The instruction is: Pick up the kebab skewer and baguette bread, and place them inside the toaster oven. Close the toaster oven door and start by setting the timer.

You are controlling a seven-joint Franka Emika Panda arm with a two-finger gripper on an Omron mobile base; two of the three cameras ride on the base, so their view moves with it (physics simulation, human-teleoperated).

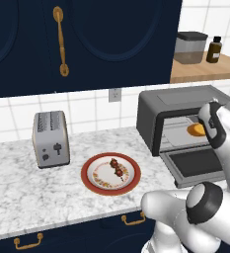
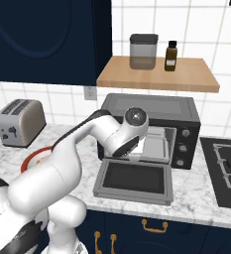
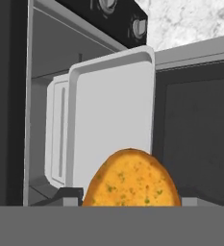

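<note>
You have a white marble counter (image 1: pixel 18 192) carrying the silver toaster (image 1: pixel 51 139) and the red-rimmed plate (image 1: pixel 111 173), both well left of the claw (image 1: pixel 205 129), and the toaster oven (image 1: pixel 178 116) the claw reaches into.

I am looking over a white marble tabletop (image 1: pixel 32 183) below dark blue cabinets (image 1: pixel 87 39). A silver two-slot toaster (image 1: pixel 51 139) is standing at the left. Near it, a red-rimmed plate (image 1: pixel 131 182) is carrying the kebab skewer (image 1: pixel 117 167). To the right, the toaster oven (image 1: pixel 178 116) is sitting with the toaster oven door (image 1: pixel 193 165) dropped open and lying flat. My white arm (image 1: pixel 220 148) is reaching into the opening, and the baguette bread (image 1: pixel 196 129) is showing inside just at the wrist; I cannot see how the fingers are standing. A wooden shelf (image 1: pixel 205 69) above is bearing a grey canister (image 1: pixel 190 47) and a dark bottle (image 1: pixel 214 50).
</note>
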